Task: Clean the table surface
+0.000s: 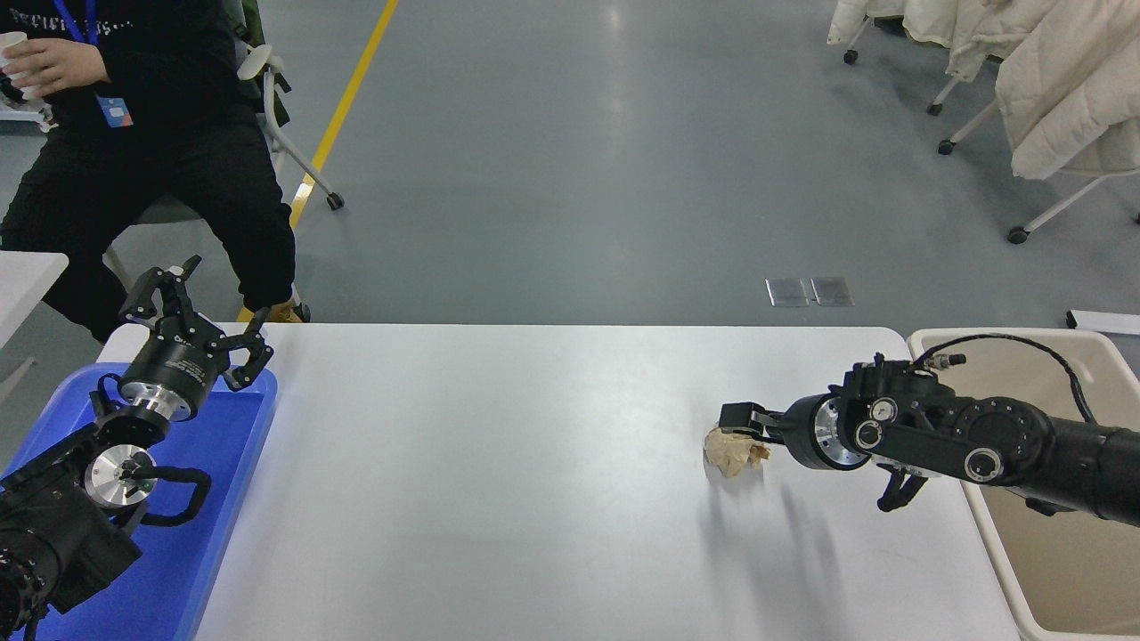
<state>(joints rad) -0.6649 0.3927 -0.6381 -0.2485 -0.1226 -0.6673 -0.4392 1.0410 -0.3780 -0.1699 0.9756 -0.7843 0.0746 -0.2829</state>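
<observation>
The white table surface (499, 481) fills the lower picture. A crumpled tan paper ball (732, 454) lies on its right part. My right gripper (744, 425) reaches in from the right, low over the ball, open, with one finger (737, 415) at the ball's far top edge. The ball's right side is partly hidden by the gripper. My left gripper (207, 313) stays parked at the lower left, open, above the far end of the blue tray.
A blue plastic tray (214, 516) sits at the table's left edge. A beige bin (984, 534) stands beside the table's right edge, under my right arm. A seated person (151, 133) is at the far left. Chairs draped with white coats (1060, 80) stand far right.
</observation>
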